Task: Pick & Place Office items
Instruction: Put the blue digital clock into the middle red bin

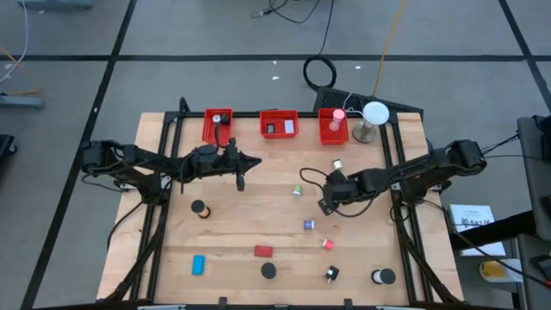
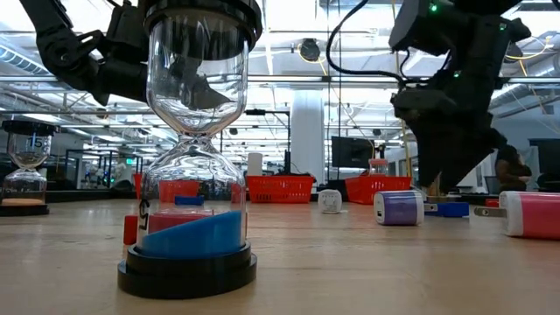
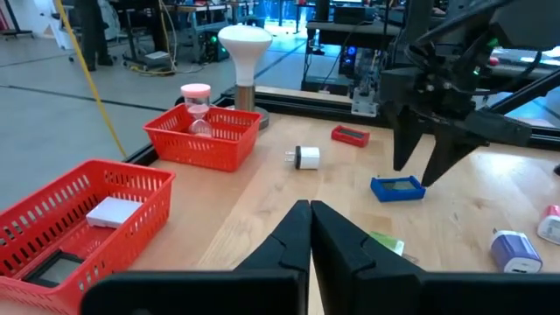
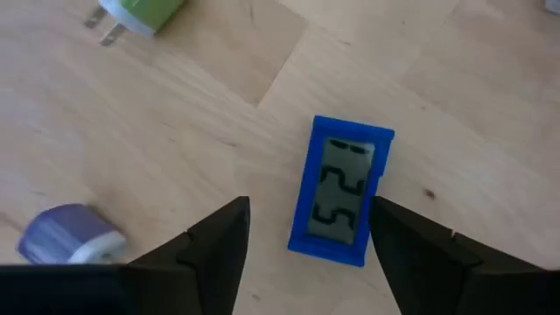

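The wooden counter (image 1: 232, 228) fills the middle of the high view, set on a grey floor in a bright workshop hall with shelving and pillars behind. Along its far edge stand three red bins (image 1: 279, 124) and a white round lamp (image 1: 374, 113); one bin holds a pink hourglass (image 3: 197, 103). The left gripper (image 1: 240, 179) hangs above the counter near the left bin, its jaws pressed together and empty. The right gripper (image 4: 302, 249) hovers low over the counter's middle-right, jaws spread, straddling a blue digital clock (image 4: 340, 189) that lies flat on the wood, face up and not yet gripped. Other office items are scattered around: a purple plug adapter (image 4: 63, 236) and a green plug adapter (image 4: 144, 13) near the clock, a white adapter (image 3: 305, 157) farther off, and a blue-sand hourglass (image 2: 190, 149) standing at the near edge. The likely trouble here: the clock lies slightly askew between the jaws, so closing could twist it or let it skid on the smooth wood; a descent too deep would press the fingertips into the counter, and the carry to a bin could brush the lamp.
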{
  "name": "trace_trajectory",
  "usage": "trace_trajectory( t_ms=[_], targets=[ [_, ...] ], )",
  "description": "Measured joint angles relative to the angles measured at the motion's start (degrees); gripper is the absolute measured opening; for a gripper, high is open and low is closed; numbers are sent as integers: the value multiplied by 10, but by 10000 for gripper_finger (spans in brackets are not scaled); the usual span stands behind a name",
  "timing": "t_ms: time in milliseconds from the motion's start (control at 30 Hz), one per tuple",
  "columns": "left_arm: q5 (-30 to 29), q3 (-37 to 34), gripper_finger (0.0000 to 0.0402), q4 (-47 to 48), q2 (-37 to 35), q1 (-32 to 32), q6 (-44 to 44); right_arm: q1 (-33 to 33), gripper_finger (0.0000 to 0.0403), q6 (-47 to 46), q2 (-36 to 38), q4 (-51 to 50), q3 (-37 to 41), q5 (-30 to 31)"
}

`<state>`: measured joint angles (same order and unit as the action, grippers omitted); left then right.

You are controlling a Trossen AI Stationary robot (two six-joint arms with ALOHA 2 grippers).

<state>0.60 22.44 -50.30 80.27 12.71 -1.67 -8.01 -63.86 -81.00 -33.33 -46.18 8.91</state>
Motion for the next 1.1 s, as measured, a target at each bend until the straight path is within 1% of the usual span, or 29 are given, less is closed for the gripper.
trace_trajectory(
  t_ms=[167,267,400,533,633,700,833,967,1033,1100],
  targets=[
    [-7,0,25,2,0,0,0,0,228,0,-40,1,0,-2],
    [-7,0,24,5,0,0,0,1,228,-5,-64,0,0,-1],
    [-7,0,13,7,0,0,0,2,223,-4,-77,2,-2,3],
    [-7,0,3,7,0,0,-1,9,196,2,-78,2,-2,3],
    [-7,0,9,5,0,0,-10,13,162,18,-78,1,-1,0],
    [-12,0,14,3,0,0,-13,17,144,36,-78,2,-1,-3],
    [-12,0,10,4,0,9,-13,37,143,98,-77,-7,-21,-5],
    [-12,-7,4,-2,0,22,-19,80,143,186,-74,2,-66,4],
    [-13,-22,10,-22,0,29,-24,108,143,229,-75,27,-82,3],
    [-24,-42,13,-51,0,35,-32,138,143,264,-76,82,-93,0]
  ],
)
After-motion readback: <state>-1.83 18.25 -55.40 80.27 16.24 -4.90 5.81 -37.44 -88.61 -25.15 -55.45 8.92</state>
